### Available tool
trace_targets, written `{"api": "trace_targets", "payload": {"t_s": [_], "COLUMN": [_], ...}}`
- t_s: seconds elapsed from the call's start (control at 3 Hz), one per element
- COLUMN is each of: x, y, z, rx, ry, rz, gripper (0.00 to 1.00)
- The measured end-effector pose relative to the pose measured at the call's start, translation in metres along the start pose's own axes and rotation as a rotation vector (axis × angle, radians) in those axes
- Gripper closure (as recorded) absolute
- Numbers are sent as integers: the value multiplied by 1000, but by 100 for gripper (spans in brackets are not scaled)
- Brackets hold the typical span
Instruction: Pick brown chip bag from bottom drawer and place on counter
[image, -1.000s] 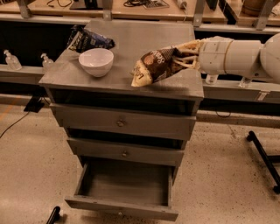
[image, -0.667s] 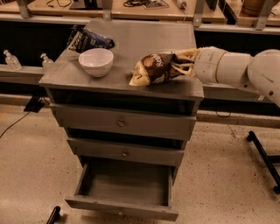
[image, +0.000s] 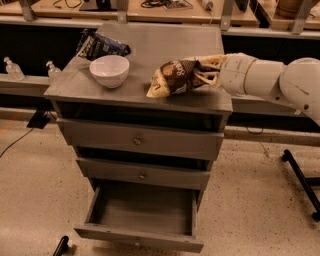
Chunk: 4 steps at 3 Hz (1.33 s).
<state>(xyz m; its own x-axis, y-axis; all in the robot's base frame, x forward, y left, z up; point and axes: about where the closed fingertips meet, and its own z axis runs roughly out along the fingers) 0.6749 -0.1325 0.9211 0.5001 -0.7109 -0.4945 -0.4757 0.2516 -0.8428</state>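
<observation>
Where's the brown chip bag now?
In the camera view, the chip bag rests on the counter, right of the bowl, its right end held in the pincer.

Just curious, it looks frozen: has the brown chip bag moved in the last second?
Yes, slightly: the brown chip bag, gripped at its right end by the gripper, has edged left toward the white bowl, which stayed put on the counter.

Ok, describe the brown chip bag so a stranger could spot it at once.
Find the grey drawer cabinet; on its counter, near the front edge, is the brown chip bag, one end held in the gripper. Unlike the white bowl and dark blue bag nearby, it is brown with cream ends.
</observation>
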Motion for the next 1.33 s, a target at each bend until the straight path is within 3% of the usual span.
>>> {"api": "trace_targets", "payload": {"t_s": [0.33, 0.67, 1.0, 1.33], "x": [-1, -3, -3, 2], "y": [1, 1, 1, -5], "z": [2, 3, 2, -13], "rx": [-2, -6, -9, -63], "ry": [-3, -5, -1, 36], "rz": [0, -3, -9, -25], "gripper": [38, 7, 0, 0]}}
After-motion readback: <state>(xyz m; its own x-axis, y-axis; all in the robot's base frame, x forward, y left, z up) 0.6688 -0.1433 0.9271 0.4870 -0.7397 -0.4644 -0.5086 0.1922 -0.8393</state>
